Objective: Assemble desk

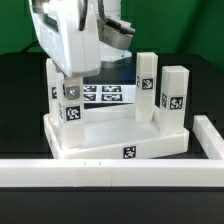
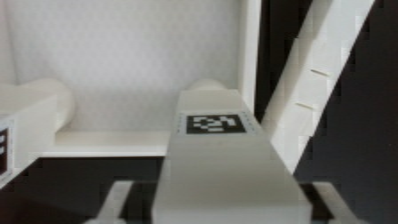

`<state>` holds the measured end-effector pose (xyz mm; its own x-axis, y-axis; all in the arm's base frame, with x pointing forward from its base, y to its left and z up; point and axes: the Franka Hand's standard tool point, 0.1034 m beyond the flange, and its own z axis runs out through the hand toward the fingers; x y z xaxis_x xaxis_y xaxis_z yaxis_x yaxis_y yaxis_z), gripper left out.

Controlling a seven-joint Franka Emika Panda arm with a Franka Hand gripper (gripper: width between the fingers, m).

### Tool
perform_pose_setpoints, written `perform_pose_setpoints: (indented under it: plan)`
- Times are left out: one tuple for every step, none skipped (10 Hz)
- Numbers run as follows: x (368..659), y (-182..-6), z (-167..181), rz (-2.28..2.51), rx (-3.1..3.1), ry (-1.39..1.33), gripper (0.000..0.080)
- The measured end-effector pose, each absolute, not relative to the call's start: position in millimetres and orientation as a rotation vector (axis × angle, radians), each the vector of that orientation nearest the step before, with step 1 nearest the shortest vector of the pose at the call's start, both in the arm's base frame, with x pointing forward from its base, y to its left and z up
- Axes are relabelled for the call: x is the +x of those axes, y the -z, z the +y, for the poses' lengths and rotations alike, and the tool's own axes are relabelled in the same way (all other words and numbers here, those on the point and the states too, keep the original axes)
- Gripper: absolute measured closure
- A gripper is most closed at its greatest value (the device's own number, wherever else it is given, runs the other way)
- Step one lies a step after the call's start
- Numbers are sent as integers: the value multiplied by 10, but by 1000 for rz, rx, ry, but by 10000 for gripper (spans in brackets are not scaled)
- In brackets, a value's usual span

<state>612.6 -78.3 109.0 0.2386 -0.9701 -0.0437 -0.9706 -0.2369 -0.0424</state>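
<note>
Wrist view: my gripper [image 2: 217,195] is clamped on a leg [image 2: 217,140], long axis running straight out from the fingers toward the desk panel [image 2: 125,110] directly beyond.

A black desk [image 1: 20,110] carries the white panel [image 1: 100,150] with its tagged legs [image 1: 176,100] standing upright on it, the marker board [image 1: 103,95] behind it, and the long white border rail [image 1: 110,172] along its front edge.
</note>
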Motion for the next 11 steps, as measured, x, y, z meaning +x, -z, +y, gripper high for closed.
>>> perform_pose_setpoints:
  plan:
    - [6127, -1090, -779, 1982, -2358, -16, 509]
    - [6131, -1089, -773, 2086, -2252, -24, 509]
    - [6135, -1085, -769, 2202, -2122, -32, 509]
    - [6138, -1081, -775, 2275, -2021, -31, 509]
    - [6138, -1080, -775, 2356, -1907, -42, 509]
    - [6140, -1079, -777, 2443, -1785, -54, 509]
    - [6145, -1077, -773, 2508, -1675, -66, 509]
    - [6151, -1074, -764, 2570, -1556, -77, 509]
    - [6167, -1072, -744, 2642, -1396, -94, 509]
    - [6172, -1072, -731, 2683, -1313, -103, 509]
    - [6178, -1072, -711, 2751, -1151, -128, 509]
